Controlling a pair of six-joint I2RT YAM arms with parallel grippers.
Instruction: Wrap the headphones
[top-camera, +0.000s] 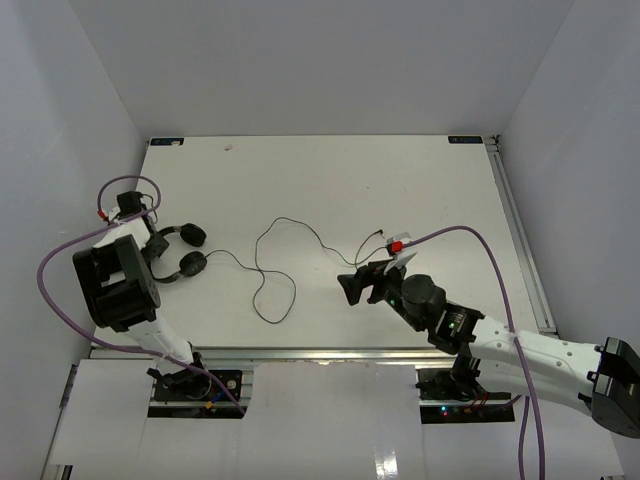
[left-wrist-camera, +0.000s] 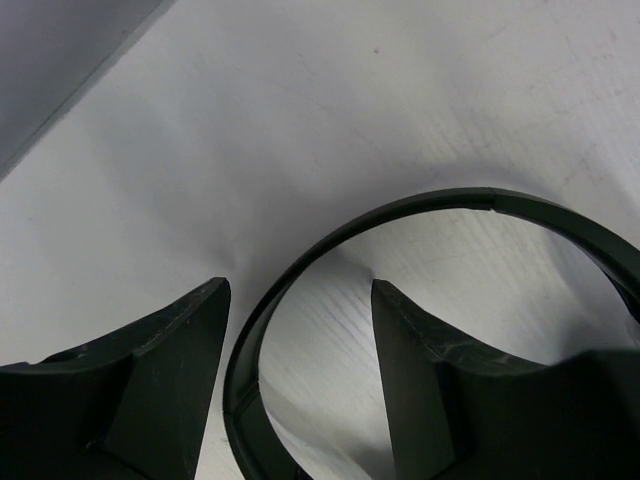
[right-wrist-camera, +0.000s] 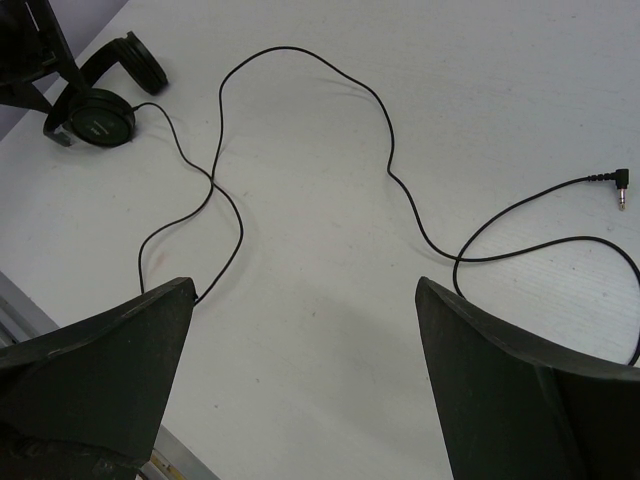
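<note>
headphones (top-camera: 192, 263) — near left edge of table (top-camera: 420, 180), earcups (top-camera: 193, 235) side by side | headband (left-wrist-camera: 330, 235) — between spread left gripper (left-wrist-camera: 298, 288) fingers, contact unclear, ends cut off | cable (right-wrist-camera: 215, 180) — loose loops, plug (right-wrist-camera: 622, 180) free | right gripper (right-wrist-camera: 303, 287) — wide, empty, over cable

At left jaws, parted: headband (left-wrist-camera: 440, 202) of the headphones (right-wrist-camera: 95, 120) arcing through the gap, hard by one finger, wider slot to the other. Ahead, bare desk (left-wrist-camera: 400, 90); ahead and to one side, grey wall (left-wrist-camera: 50, 50) close, little room there. To their right, two earcups (top-camera: 193, 235) side by side, then open desk.

At right jaws, spread wide, above the desk: nothing solid between. Below and ahead, only thin cable (right-wrist-camera: 225, 150) in loose flat loops. Plug (right-wrist-camera: 621, 180) ahead-right, at the cable's end. Headphones far ahead-left. Broad free desk past the cable.
</note>
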